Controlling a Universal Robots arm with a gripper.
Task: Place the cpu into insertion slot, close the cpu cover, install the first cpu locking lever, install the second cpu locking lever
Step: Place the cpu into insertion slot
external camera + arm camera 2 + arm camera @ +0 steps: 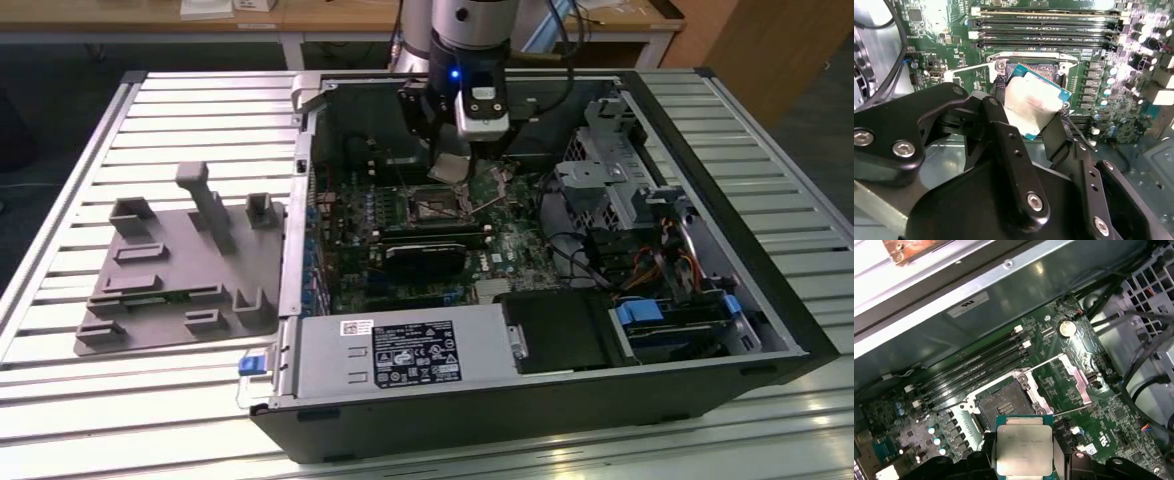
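Observation:
My gripper (454, 168) is shut on the cpu (1034, 102), a flat square chip with a pale metal face, pinched by two opposite edges between black fingers (1004, 135). The chip (1023, 442) hangs tilted a little above the green motherboard, just beside the insertion slot (1004, 400). That dark square socket lies bare within its silvery rim. The cpu cover (1077, 382) is swung open and lies off to one side of the socket. Thin wire locking levers (969, 70) stand free along the socket's edges. In the exterior view the slot (437, 207) lies just in front of the gripper.
The open computer case (747, 300) lies on a slatted metal table (107, 390). Long black memory slots (974, 367) run beside the socket. A power supply (400, 355), drive cage (601, 180) and cables (667, 265) crowd the case. A grey fixture plate (174, 270) rests on the exterior view's left.

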